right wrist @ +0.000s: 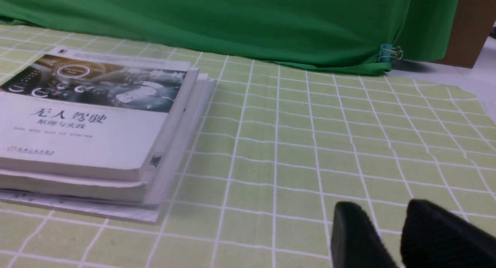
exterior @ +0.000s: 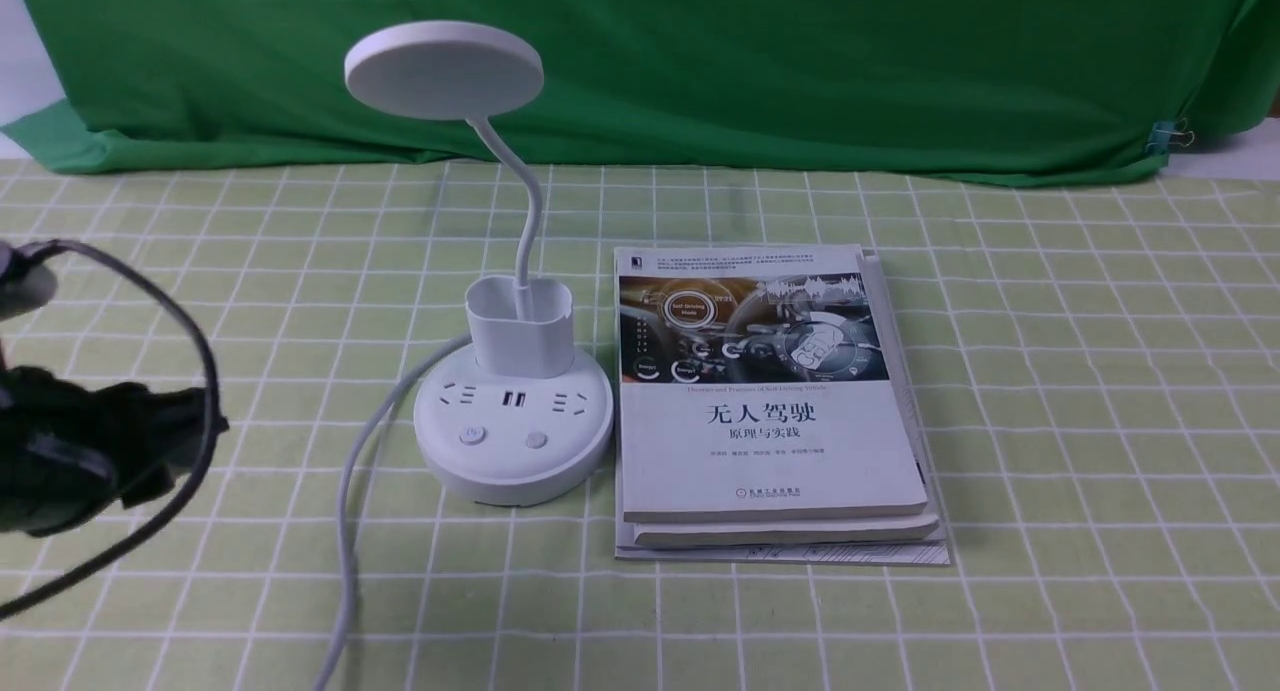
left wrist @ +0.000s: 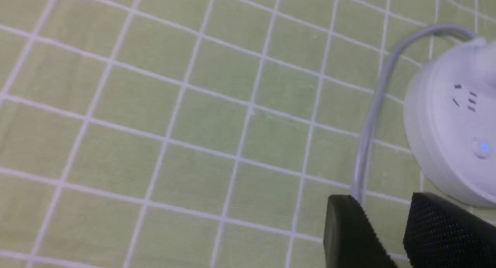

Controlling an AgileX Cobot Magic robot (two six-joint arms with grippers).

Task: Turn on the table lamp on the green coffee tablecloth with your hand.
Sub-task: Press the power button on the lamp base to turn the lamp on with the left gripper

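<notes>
While one lamp [exterior: 513, 421] stands, three books [exterior: 770, 401] lie stacked.

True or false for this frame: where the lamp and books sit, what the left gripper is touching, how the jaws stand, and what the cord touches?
1. The lamp stands left of the stacked books. True.
2. The left gripper is pressing a button on the lamp's base. False: it is off to the left, clear of the base.
3. The right gripper's jaws are clamped on a book. False: they stand apart with nothing between them.
4. The white cord lies on the checked tablecloth. True.
</notes>
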